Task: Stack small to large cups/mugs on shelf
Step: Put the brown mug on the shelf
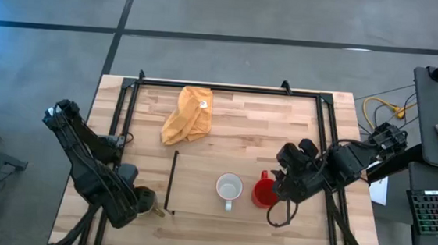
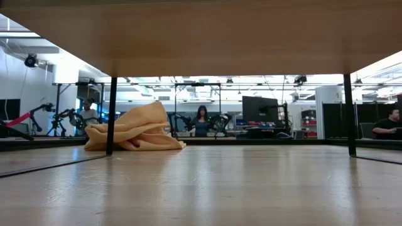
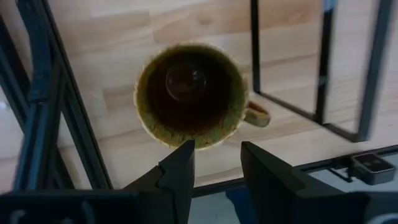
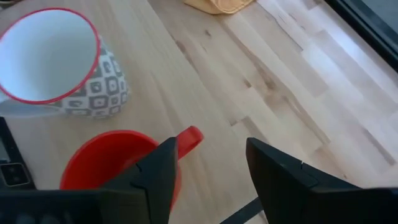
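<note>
1. Seen from above, a light-wood counter [image 1: 297, 129] fills the middle of the frame, with a crumpled yellow-orange cloth [image 1: 189, 114] at upper centre.
2. The shelf [image 1: 198, 185], a flat board with thin black rails, sits at lower centre. The white mug [image 1: 229, 189] and the red mug [image 1: 264, 192] stand side by side on its right part.
3. The right gripper [image 1: 282, 192], at centre right, hovers just beside the red mug. In its wrist view the fingers are spread apart and hold nothing, with the mug's handle [image 4: 188, 138] between them.
4. The left gripper [image 1: 139, 203], at lower left, hangs over the brown-gold mug [image 3: 191, 94], which stands on the counter just left of the shelf's rail. Its fingers are also apart and empty, well above the mug's rim.
5. The step in hand appears to be grasping. To do it well, each gripper should straddle one wall of its mug squarely, close firmly, and lift straight up so the neighbouring mug is not knocked.
</note>
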{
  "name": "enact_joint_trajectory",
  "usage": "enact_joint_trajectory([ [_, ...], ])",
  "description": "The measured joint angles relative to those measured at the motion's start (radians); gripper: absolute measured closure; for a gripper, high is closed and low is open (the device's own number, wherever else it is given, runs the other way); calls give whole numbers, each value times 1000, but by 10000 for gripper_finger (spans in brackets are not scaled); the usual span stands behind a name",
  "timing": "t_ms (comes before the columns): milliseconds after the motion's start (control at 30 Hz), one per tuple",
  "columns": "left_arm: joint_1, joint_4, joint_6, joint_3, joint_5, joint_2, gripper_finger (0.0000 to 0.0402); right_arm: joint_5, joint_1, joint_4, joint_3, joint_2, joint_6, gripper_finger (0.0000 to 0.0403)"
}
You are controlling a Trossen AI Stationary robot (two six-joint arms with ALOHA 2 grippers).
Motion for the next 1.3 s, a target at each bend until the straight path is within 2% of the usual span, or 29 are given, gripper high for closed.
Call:
enact_joint_trajectory([
  [200,-24,15,-19,-26,17,32,285,18,29,8,0,-1,31,218],
  [333,-37,-41,-31,-40,35,35,285,18,34,11,-1,-1,42,218],
  [567,-71,-34,-55,-149,105,-6,285,19,40,12,-1,-1,65,218],
  [667,-79,4,-53,-195,83,-40,285,19,43,12,-1,-1,65,218],
  [833,-79,68,-23,-256,-19,-96,285,19,43,12,-1,-1,86,218],
  [1067,-82,79,-21,-348,4,-135,285,19,43,12,-1,-1,109,218],
  [1300,-84,255,24,-451,13,-183,285,20,43,12,-1,-1,121,218],
])
